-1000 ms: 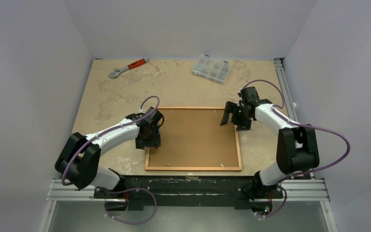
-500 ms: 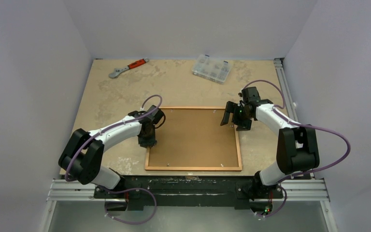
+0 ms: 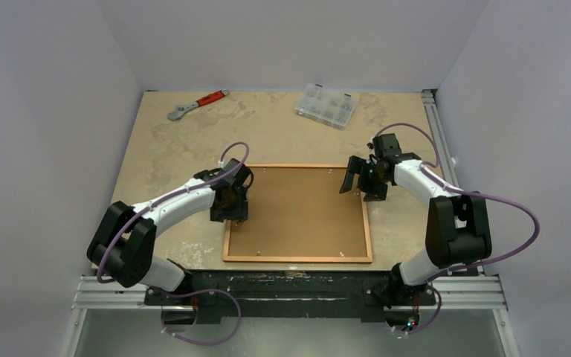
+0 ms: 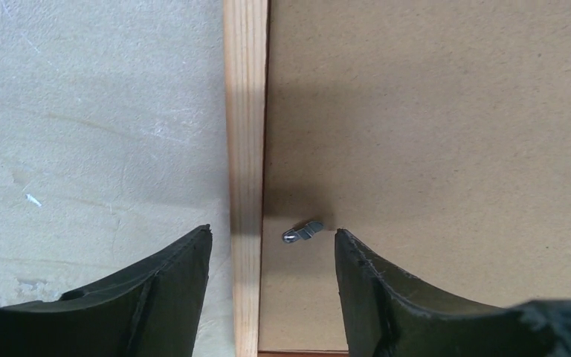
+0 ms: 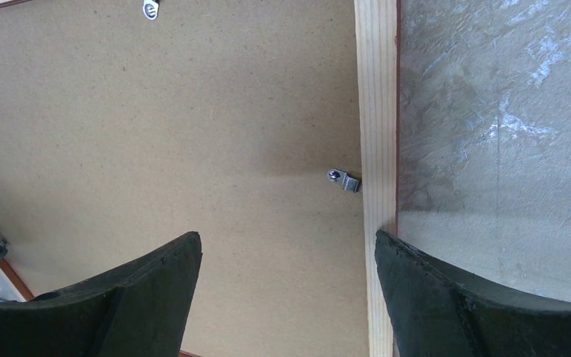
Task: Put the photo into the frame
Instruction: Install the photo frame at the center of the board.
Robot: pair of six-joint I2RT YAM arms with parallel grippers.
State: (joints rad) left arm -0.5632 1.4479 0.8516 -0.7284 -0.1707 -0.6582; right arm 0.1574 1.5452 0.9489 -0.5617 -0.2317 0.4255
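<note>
The frame (image 3: 368, 230) lies face down on the table, its pale wood back up, with the brown backing board (image 3: 297, 212) set inside it. The photo is hidden. My left gripper (image 3: 230, 216) is open and straddles the frame's left rail (image 4: 245, 111), with a small metal clip (image 4: 302, 233) between its jaws. My right gripper (image 3: 358, 182) is open over the frame's right rail (image 5: 378, 89), near another metal clip (image 5: 343, 179). A third clip (image 5: 150, 8) shows at the board's edge.
A wrench with a red-orange handle (image 3: 197, 104) lies at the back left. A clear plastic parts box (image 3: 326, 105) sits at the back middle. A metal rail (image 3: 435, 126) runs along the table's right edge.
My left gripper shifted a little, staying over the frame's left rail. The right arm and the frame have not moved.
</note>
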